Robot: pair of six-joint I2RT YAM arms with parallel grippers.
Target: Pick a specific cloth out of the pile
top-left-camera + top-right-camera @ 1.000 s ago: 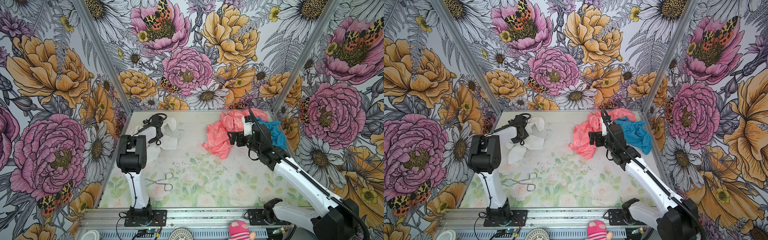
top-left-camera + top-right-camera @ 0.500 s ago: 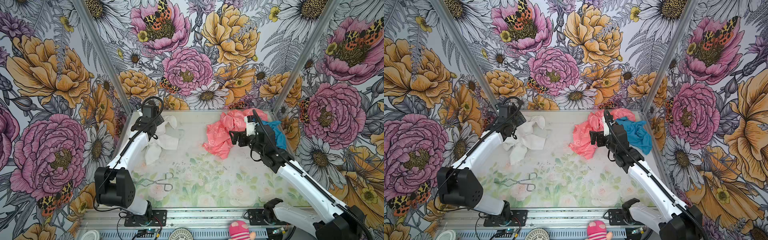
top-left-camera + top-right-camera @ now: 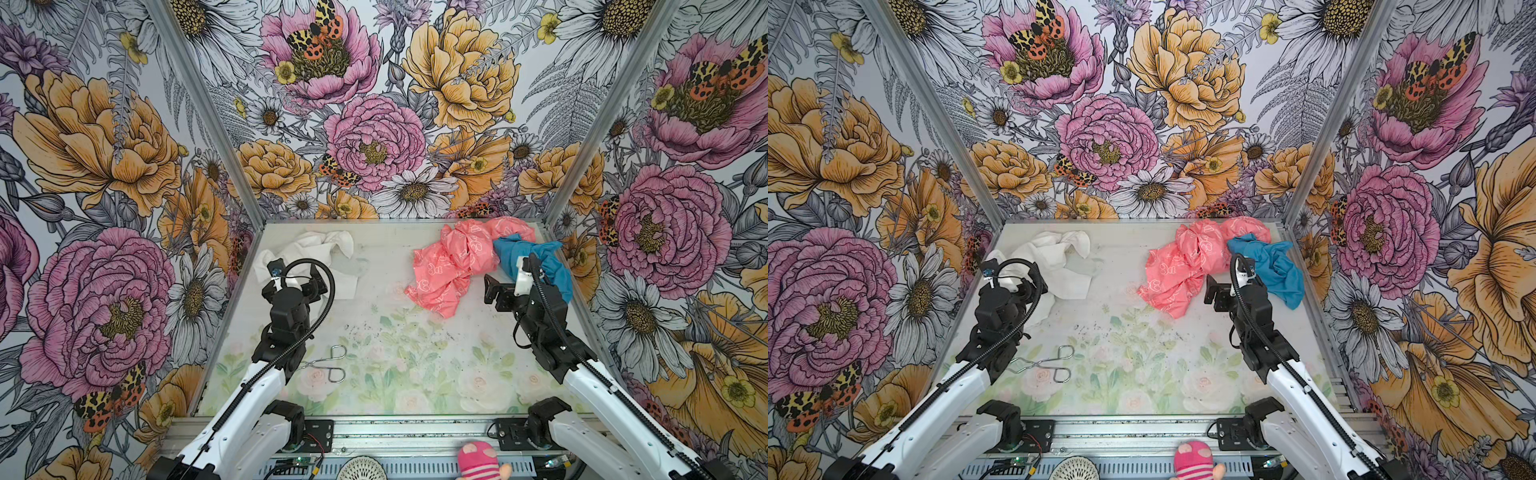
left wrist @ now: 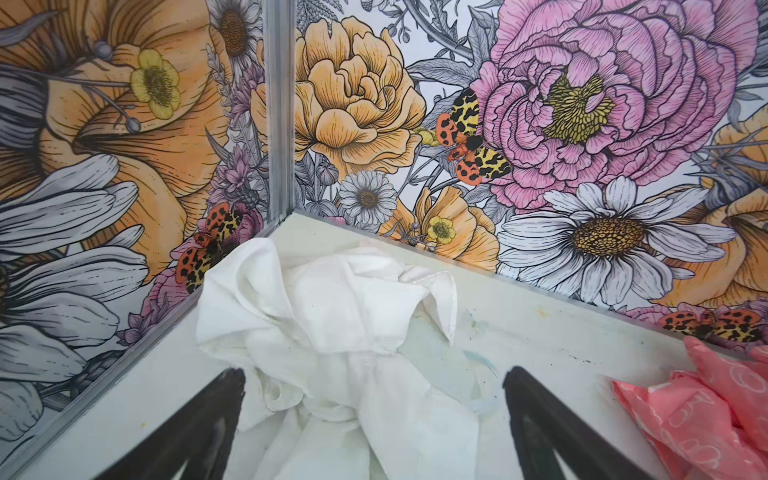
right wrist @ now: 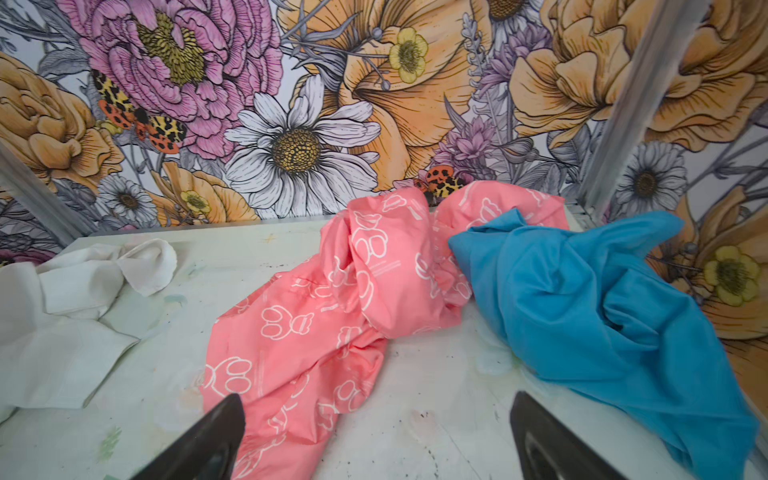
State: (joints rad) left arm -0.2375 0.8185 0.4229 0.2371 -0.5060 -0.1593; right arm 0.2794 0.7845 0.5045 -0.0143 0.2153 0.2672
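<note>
Placing step appears finished: large plain white thin fabric cloth (image 4: 345,307) lies crumpled on the table ahead of and below the raised left gripper (image 4: 374,374), clear of its wide-open empty jaws, well apart from coral-pink printed cloth (image 5: 316,332) and plain blue cloth (image 5: 582,299) ahead of open, empty right gripper (image 5: 376,407); next move likely calls for drawing the arms back toward their bases.

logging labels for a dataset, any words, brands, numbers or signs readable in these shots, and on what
None can be read.
The pink cloth carries only white outline figures and small bars, too blurred to read as letters.
The white cloth and blue cloth are plain.
</note>
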